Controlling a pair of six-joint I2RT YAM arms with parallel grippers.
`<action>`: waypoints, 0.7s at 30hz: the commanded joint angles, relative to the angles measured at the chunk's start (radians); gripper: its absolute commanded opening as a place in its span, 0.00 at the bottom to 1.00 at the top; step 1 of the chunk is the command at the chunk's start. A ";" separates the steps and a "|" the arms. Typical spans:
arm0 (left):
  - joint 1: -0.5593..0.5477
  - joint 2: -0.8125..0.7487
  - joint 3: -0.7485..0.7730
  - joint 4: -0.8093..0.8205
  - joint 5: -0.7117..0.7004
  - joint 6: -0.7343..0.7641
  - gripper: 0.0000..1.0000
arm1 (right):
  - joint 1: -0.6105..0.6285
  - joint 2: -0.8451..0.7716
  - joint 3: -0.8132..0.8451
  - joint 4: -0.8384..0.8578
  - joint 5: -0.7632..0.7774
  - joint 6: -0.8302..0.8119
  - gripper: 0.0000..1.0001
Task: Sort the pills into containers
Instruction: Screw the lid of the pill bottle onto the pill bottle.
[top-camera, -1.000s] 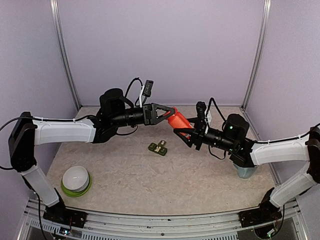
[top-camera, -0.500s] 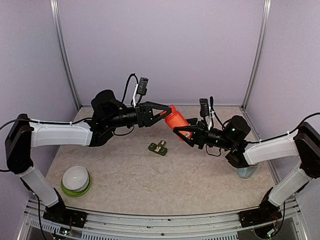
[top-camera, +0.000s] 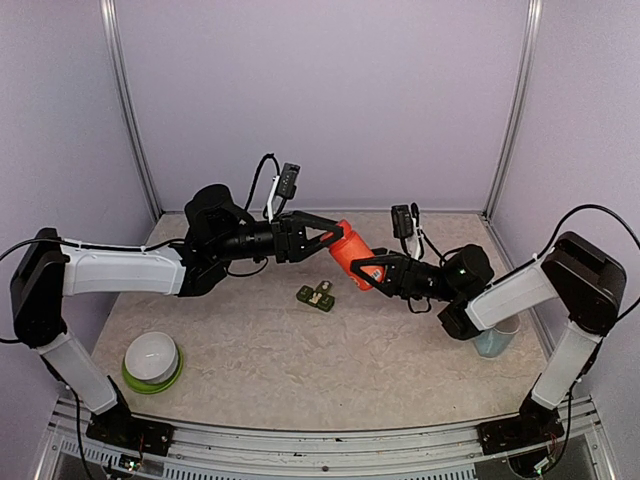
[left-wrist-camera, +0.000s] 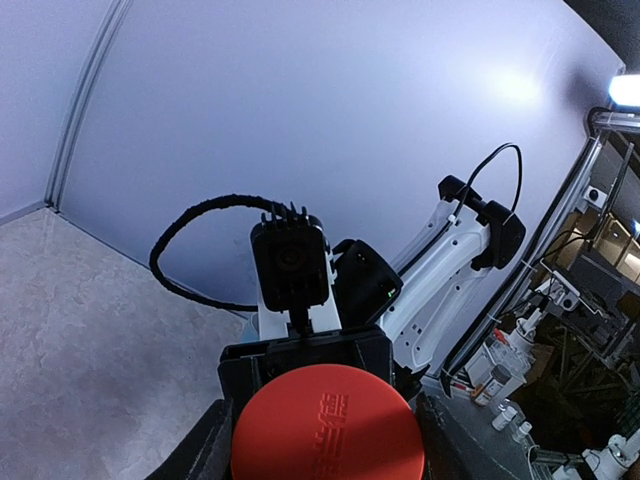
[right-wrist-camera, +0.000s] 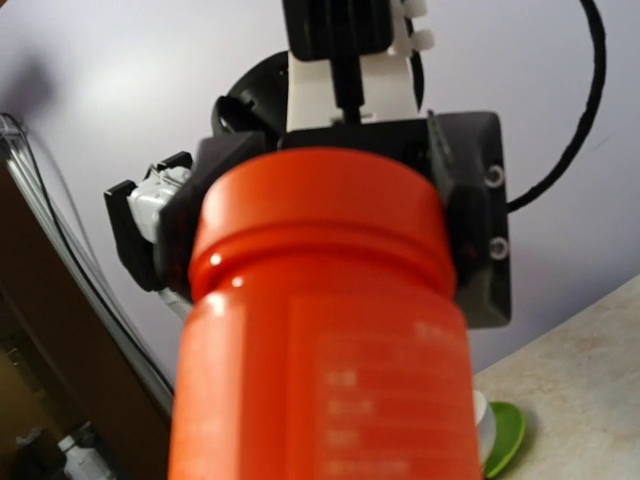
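1. The table (top-camera: 400, 370) is seen whole only from the top view. A strip of it shows in the left wrist view and a corner in the right wrist view.
2. The left arm (top-camera: 130, 270) and right arm (top-camera: 520, 290) are raised and meet above mid-table. The right arm's base is cut off at the bottom edge.
3. The bottle (top-camera: 350, 255), orange-red, is held tilted in the air between both claws.
4. The left claw (top-camera: 335, 240) is closed on the bottle's cap end. In the left wrist view only the round cap face (left-wrist-camera: 328, 425) is seen, with the body hidden.
5. The right claw (top-camera: 360, 268) is closed on the bottle's other end. In the right wrist view its fingers are hidden behind the bottle, and the label is blurred.
6. The bowl (top-camera: 152, 352), white on a green base, sits near-left. Only a green edge (right-wrist-camera: 500, 440) and a sliver of white show in the right wrist view.
7. A cup (top-camera: 492, 345) is half hidden behind the right arm.
8. The containers (top-camera: 316, 297) lie on the table just below the bottle, apart from both claws and seen only in the top view. Their contents are too small to tell.
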 joint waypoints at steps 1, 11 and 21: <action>-0.017 -0.019 0.002 0.025 0.082 0.026 0.49 | -0.017 0.012 0.015 0.091 0.022 0.046 0.00; 0.016 -0.088 -0.019 -0.020 0.030 0.024 0.97 | -0.017 -0.102 -0.006 -0.173 0.047 -0.184 0.00; 0.018 -0.088 0.040 -0.259 -0.136 -0.038 0.99 | -0.016 -0.278 0.033 -0.632 0.199 -0.672 0.00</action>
